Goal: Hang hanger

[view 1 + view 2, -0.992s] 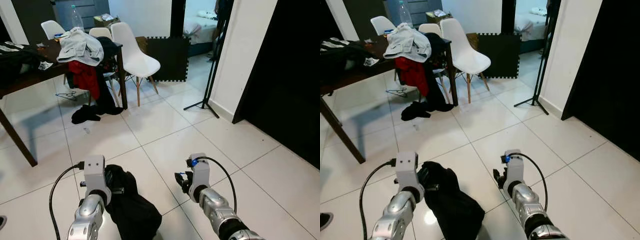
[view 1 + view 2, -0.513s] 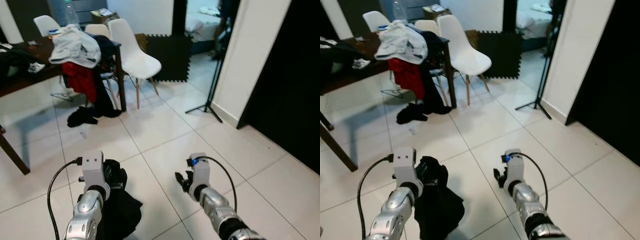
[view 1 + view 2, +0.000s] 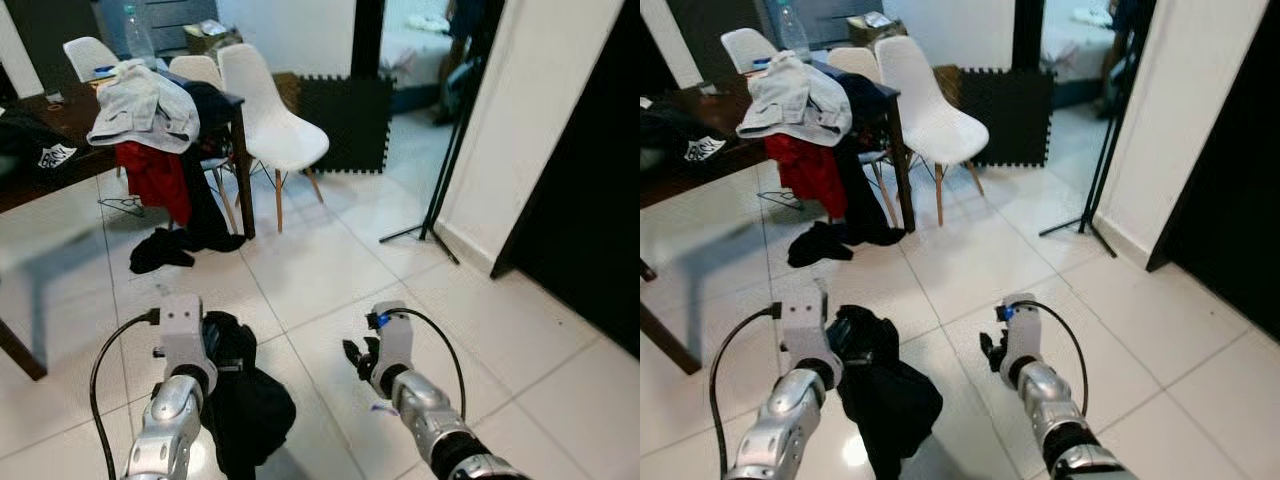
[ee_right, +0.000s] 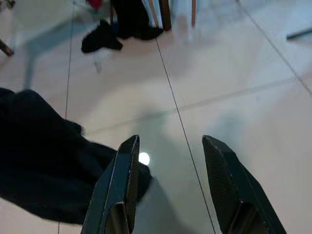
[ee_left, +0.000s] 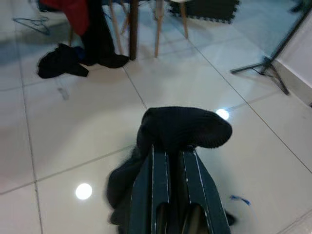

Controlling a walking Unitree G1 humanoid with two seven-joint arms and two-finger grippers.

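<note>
My left gripper [image 5: 168, 150] is shut on a bundled black garment [image 3: 250, 400], which bulges over its fingers [image 5: 156, 180] and hangs down toward the tiled floor. Low at centre, my right gripper [image 4: 170, 144] stands open with nothing between its fingers, and the same black garment [image 4: 39, 156] lies off to its side. A thin wire hanger [image 3: 118, 205] lies on the floor under the dark table [image 3: 40, 170], far ahead of both grippers.
Piled clothes [image 3: 145, 100] cover the table's corner and a black cloth [image 3: 160, 250] lies on the tiles below. White chairs [image 3: 265, 115] stand beside it. A black tripod stand [image 3: 440, 170] leans by the white wall, and a dark foam mat [image 3: 345, 125] flanks the bedroom doorway.
The whole view has shifted as I walk, with the table sliding toward the left edge. The black garment stays in my left gripper and swings a little. The right gripper stays open.
</note>
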